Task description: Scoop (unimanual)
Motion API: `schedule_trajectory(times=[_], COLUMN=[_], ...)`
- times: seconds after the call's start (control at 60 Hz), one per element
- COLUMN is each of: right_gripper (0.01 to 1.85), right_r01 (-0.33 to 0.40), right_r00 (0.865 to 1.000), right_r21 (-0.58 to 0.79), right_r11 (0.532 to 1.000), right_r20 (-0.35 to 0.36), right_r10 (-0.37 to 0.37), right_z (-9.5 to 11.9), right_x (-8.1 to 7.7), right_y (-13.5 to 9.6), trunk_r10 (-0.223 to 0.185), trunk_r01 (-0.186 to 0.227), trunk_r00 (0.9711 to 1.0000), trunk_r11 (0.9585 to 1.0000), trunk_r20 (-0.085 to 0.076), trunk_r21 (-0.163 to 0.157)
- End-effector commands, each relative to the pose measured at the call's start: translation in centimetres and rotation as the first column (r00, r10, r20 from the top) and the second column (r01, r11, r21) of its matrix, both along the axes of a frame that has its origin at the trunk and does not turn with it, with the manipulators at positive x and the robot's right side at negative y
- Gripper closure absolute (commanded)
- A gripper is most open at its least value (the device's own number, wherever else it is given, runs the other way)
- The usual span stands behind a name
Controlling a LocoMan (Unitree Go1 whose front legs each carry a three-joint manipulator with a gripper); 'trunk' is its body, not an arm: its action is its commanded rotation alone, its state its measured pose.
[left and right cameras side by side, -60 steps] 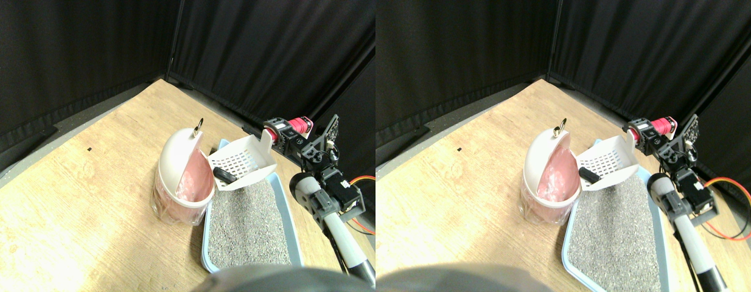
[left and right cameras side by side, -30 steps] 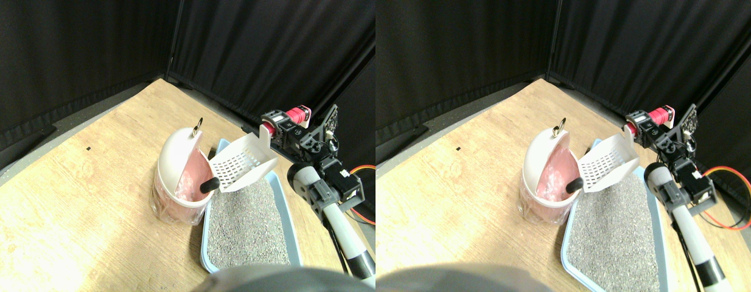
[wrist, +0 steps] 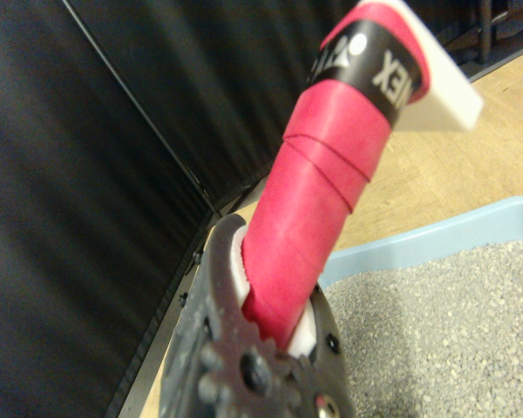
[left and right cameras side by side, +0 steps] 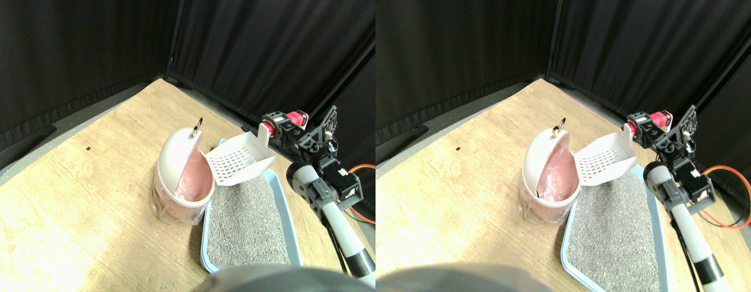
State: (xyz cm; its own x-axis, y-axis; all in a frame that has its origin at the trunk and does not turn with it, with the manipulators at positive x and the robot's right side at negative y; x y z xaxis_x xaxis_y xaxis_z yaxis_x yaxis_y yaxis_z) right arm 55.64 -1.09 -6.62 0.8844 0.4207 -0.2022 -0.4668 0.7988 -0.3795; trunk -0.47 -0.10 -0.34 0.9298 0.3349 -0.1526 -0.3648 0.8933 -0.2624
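White scoop, gripped by its red handle in your end effector, is hanging empty ahead of it beside the bin; dumping looks done, returning over the litter tray is remaining.

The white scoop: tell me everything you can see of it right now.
The white scoop is a plastic litter shovel with raised side walls and a slotted floor, and it looks empty. It hangs above the far end of the blue litter tray, its open front edge beside the opening of the white bin. Whether they touch cannot be told. Its handle, wrapped in red tape, runs back to the gripper, seated between the jaws.
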Motion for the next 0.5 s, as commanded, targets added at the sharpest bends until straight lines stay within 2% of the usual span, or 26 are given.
schedule_trajectory(times=[0.017, 0.033, 0.133, 0.217, 0.25, 0.383, 0.417, 0.483, 0.5], right_gripper=[1.81, 1.81, 1.81, 1.81, 1.81, 1.81, 1.81, 1.81, 1.81], right_r01=[-0.014, -0.015, -0.013, 0.063, 0.063, 0.108, 0.149, 0.157, 0.18], right_r00=[0.998, 0.999, 0.999, 0.996, 0.996, 0.988, 0.98, 0.978, 0.974], right_r21=[0.057, 0.108, 0.173, 0.268, 0.268, 0.373, 0.399, 0.409, 0.427], right_r11=[0.998, 0.994, 0.985, 0.961, 0.961, 0.922, 0.905, 0.899, 0.886], right_r20=[0.064, 0.051, 0.049, 0.047, 0.047, 0.061, 0.062, 0.061, 0.051], right_r10=[0.011, 0.009, 0.005, -0.079, -0.079, -0.14, -0.189, -0.199, -0.222], right_z=[0.8, 0.5, 0.2, 0.1, 0.1, -0.4, -0.7, -0.8, -1.1], right_x=[0.0, 0.3, 0.5, 0.5, 0.5, 0.8, 0.9, 0.9, 1.0], right_y=[0.1, -0.6, -1.7, -3.1, -3.1, -5.6, -6.7, -7.1, -8.1], trunk_r10=[-0.005, -0.01, -0.025, -0.047, -0.05, -0.085, -0.098, -0.106, -0.122], trunk_r01=[0.005, 0.01, 0.025, 0.047, 0.05, 0.087, 0.1, 0.108, 0.125], trunk_r00=[0.9998, 0.9997, 0.9994, 0.9985, 0.9983, 0.9957, 0.9945, 0.9935, 0.9916], trunk_r11=[1.0, 0.9999, 0.9997, 0.9987, 0.9986, 0.9954, 0.9939, 0.9927, 0.9903], trunk_r20=[-0.02, -0.021, -0.025, -0.029, -0.03, -0.035, -0.039, -0.04, -0.043], trunk_r21=[-0.005, -0.002, 0.006, 0.017, 0.019, 0.041, 0.048, 0.053, 0.061])
